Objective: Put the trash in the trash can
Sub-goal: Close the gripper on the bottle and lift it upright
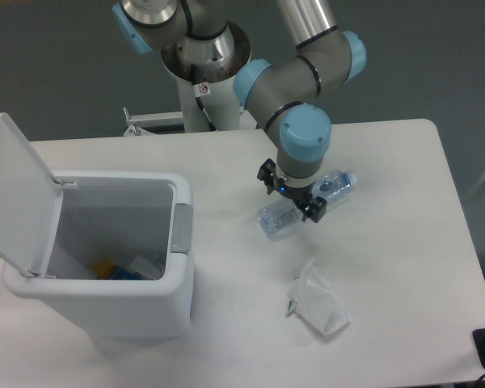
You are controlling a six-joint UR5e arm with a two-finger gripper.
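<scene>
End effector [291, 196] over bottle [333, 185]; bag [317, 300] nearby

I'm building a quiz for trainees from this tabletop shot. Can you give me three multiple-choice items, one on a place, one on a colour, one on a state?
1. Where does the plastic bag lie?
A. Inside the trash can
B. On the table, nearer the camera than the bottle
C. Under the lid

2. What colour is the bottle's cap?
A. Red
B. Blue
C. Black

3. How is the trash can's lid?
A. Flipped open
B. Shut
C. Lying on the table

Answers:
1 B, the bag sits on the table below the bottle.
2 B, the cap showing beside the hand is blue.
3 A, the lid stands up and the inside shows.
</scene>
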